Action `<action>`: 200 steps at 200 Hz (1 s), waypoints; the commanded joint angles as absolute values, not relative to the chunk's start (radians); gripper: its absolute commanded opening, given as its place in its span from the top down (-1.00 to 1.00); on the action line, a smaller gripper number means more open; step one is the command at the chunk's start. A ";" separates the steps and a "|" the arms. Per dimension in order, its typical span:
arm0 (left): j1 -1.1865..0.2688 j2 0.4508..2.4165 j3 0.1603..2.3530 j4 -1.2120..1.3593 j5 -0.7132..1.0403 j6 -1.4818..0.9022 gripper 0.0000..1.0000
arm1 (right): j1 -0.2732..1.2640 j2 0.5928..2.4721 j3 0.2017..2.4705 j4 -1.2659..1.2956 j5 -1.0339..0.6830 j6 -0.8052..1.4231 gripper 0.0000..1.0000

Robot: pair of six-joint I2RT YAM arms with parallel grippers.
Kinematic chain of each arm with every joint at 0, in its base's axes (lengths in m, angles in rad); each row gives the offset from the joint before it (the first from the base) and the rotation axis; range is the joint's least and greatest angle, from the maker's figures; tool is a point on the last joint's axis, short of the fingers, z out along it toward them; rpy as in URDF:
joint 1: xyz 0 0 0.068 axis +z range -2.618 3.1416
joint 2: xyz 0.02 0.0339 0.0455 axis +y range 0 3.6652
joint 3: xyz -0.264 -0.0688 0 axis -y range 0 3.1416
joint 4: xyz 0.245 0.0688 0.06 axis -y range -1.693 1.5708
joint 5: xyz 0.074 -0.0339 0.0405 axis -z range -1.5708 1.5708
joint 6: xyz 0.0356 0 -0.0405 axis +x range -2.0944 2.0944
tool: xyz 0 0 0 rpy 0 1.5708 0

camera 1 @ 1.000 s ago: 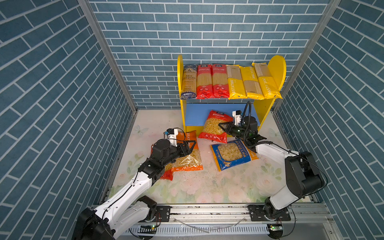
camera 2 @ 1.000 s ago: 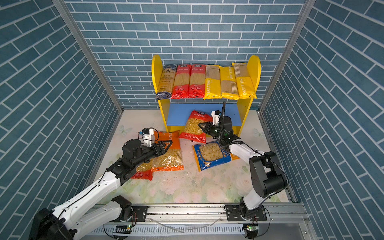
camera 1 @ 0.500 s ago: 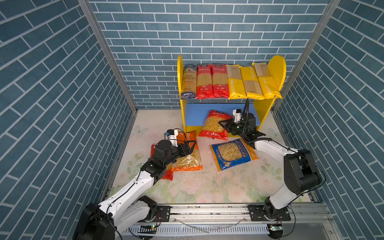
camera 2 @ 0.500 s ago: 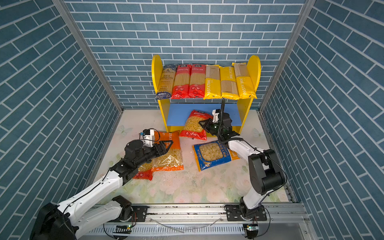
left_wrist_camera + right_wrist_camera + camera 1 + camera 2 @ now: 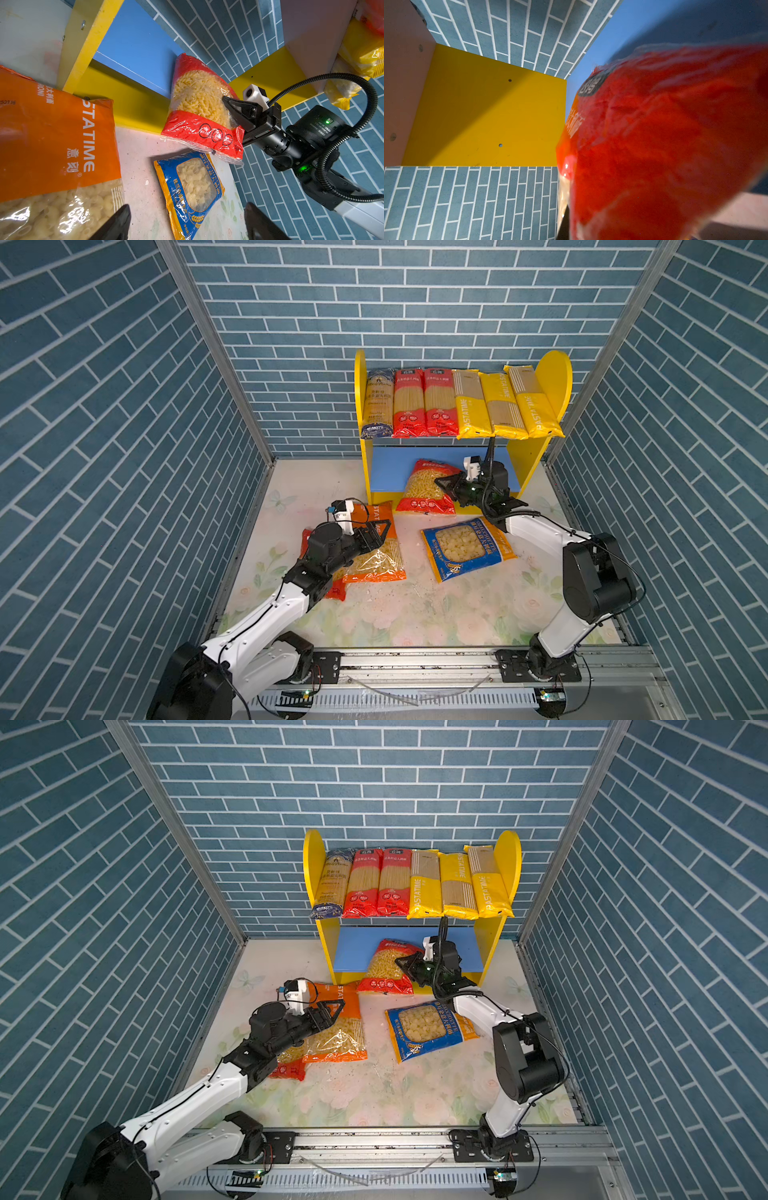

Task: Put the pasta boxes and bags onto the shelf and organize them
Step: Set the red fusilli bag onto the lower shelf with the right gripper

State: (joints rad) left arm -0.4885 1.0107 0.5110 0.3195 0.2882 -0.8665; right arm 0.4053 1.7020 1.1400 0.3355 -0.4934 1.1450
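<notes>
The right gripper point(image 5: 445, 485) is pinched on the side edge of a red bag point(image 5: 422, 489), which sits at its 9 o'clock in both top views. The bag is tilted, its top end resting on the blue board point(image 5: 388, 472) of the shelf point(image 5: 362, 406) and its bottom end hanging past the board's front edge toward the floor point(image 5: 415, 614). The step in hand looks like seating this bag on the lower tier. The next move likely calls for a push toward 12 o'clock until the whole bag lies on the board, then a release. The left gripper point(image 5: 379, 531) is spread wide over the top half of the orange bag point(image 5: 376, 564); I cannot tell whether it touches. A second red bag point(image 5: 336, 593) peeks out under that bag at its 7 o'clock. The blue bag point(image 5: 461, 545) lies flat at the right gripper's 6 o'clock. Six spaghetti packs point(image 5: 436, 402) already fill the upper tier at 12 o'clock.
</notes>
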 commanded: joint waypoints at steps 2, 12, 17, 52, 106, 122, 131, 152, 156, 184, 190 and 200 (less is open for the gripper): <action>-0.480 1.004 0.492 0.344 0.292 -0.872 -0.72 | 0.406 1.739 1.233 0.533 -0.451 1.232 1.00; -0.480 1.000 0.492 0.335 0.290 -0.870 -0.72 | 0.413 1.756 1.254 0.571 -0.462 1.247 1.00; -0.481 0.996 0.491 0.332 0.288 -0.869 -0.72 | 0.420 1.764 1.267 0.587 -0.469 1.248 1.00; -0.480 0.995 0.487 0.330 0.287 -0.870 -0.72 | 0.473 1.818 1.388 0.690 -0.549 1.223 1.00; -0.480 1.012 0.485 0.352 0.296 -0.878 -0.70 | 0.476 1.940 1.531 0.639 -0.677 1.181 1.00; -0.481 1.008 0.482 0.350 0.295 -0.876 -0.70 | 0.468 1.950 1.513 0.524 -0.646 1.150 1.00; -0.481 1.005 0.478 0.349 0.293 -0.876 -0.70 | 0.465 1.953 1.507 0.453 -0.633 1.131 0.99; -0.480 0.997 0.471 0.340 0.291 -0.873 -0.70 | 0.459 1.943 1.497 0.294 -0.606 1.084 0.59; -0.481 0.995 0.469 0.339 0.290 -0.873 -0.70 | 0.456 1.936 1.490 0.268 -0.597 1.074 0.52; -0.482 0.987 0.469 0.322 0.283 -0.861 -0.70 | 0.438 1.866 1.451 0.093 -0.525 0.988 0.16; -0.480 0.988 0.469 0.317 0.282 -0.859 -0.70 | 0.437 1.847 1.444 0.057 -0.507 0.962 0.10; -0.480 0.993 0.474 0.313 0.278 -0.851 -0.70 | 0.433 1.819 1.435 0.001 -0.483 0.925 0.04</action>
State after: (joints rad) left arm -0.4885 1.0023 0.4770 0.3233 0.2886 -0.8787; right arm 0.4438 1.9408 1.4471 0.1608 -0.5655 1.0641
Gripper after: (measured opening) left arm 0.849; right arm 0.451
